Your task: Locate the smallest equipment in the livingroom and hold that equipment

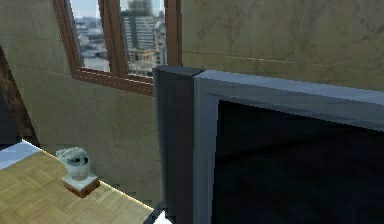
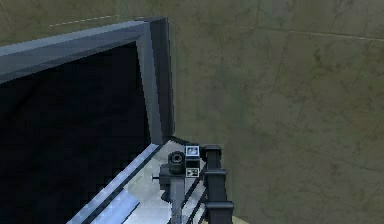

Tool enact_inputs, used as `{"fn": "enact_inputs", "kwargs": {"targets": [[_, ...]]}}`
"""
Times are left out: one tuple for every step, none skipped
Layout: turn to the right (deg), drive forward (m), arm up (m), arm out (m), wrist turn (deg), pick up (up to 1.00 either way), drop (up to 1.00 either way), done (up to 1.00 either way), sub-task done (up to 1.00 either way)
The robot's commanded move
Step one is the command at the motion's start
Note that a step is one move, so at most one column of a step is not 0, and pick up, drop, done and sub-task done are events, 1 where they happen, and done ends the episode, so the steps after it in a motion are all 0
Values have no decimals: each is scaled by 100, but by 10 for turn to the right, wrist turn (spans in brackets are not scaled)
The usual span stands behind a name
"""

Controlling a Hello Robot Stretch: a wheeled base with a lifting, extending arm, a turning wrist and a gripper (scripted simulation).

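A large grey-framed television (image 1: 290,150) with a dark screen stands close in the forward view's right half. It appears again in the arm side view (image 2: 80,110), on a grey stand (image 2: 125,190). My gripper (image 2: 168,176) is low in the arm side view, just past the television's right edge and above the stand's end. Its dark body sits left of two small white marked squares (image 2: 193,151). I cannot make out its far end well, so I cannot tell whether it holds anything.
A small pale bust (image 1: 77,168) on a brown base stands on the wooden floor by the wall. A wood-framed window (image 1: 120,40) with a city view is above it. A mottled tan wall (image 2: 290,100) runs behind the television.
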Motion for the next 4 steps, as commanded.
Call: {"fn": "enact_inputs", "kwargs": {"targets": [[0, 0, 0, 0, 450, 0, 0, 0, 0], [0, 0, 0, 0, 450, 0, 0, 0, 0], [0, 0, 0, 0, 450, 0, 0, 0, 0], [0, 0, 0, 0, 270, 0, 0, 0, 0]]}}
